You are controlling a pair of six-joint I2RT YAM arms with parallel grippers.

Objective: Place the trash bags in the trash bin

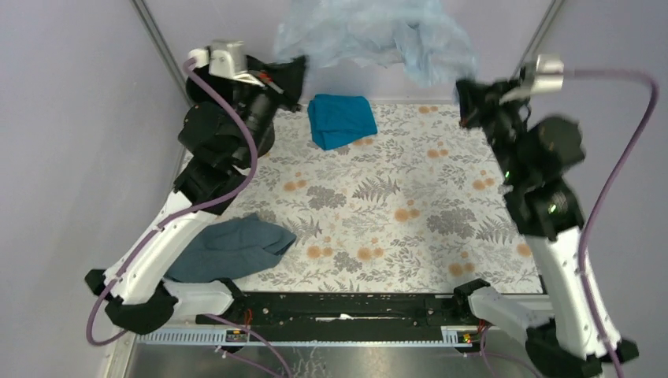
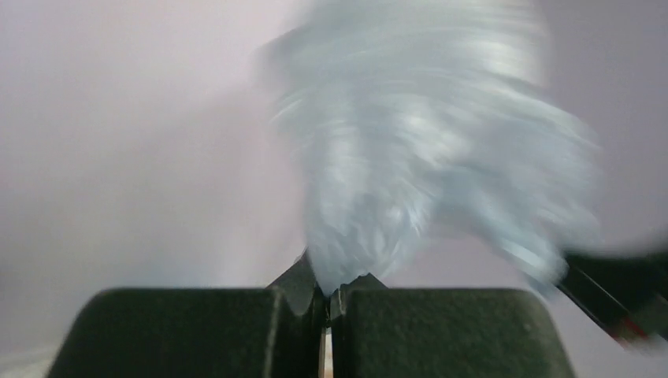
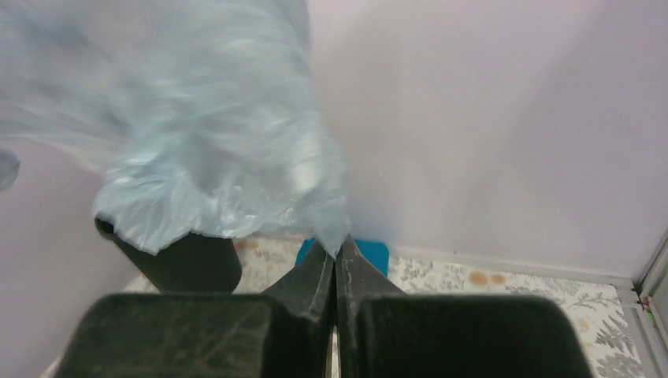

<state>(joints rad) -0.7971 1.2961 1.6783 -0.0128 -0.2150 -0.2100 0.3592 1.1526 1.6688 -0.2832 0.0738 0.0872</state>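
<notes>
The pale blue-grey trash bag hangs stretched in the air at the back of the table, between my two grippers. My left gripper is shut on its left end, and the film bunches out of the tips in the left wrist view, blurred. My right gripper is shut on its right end. The black trash bin stands at the back left, partly hidden by my left arm. In the right wrist view the bag hangs in front of the bin's top.
A folded teal cloth lies at the back middle of the floral table cover, right of the bin. A dark slate-grey cloth lies at the front left beside my left arm. The back wall is close behind the bag.
</notes>
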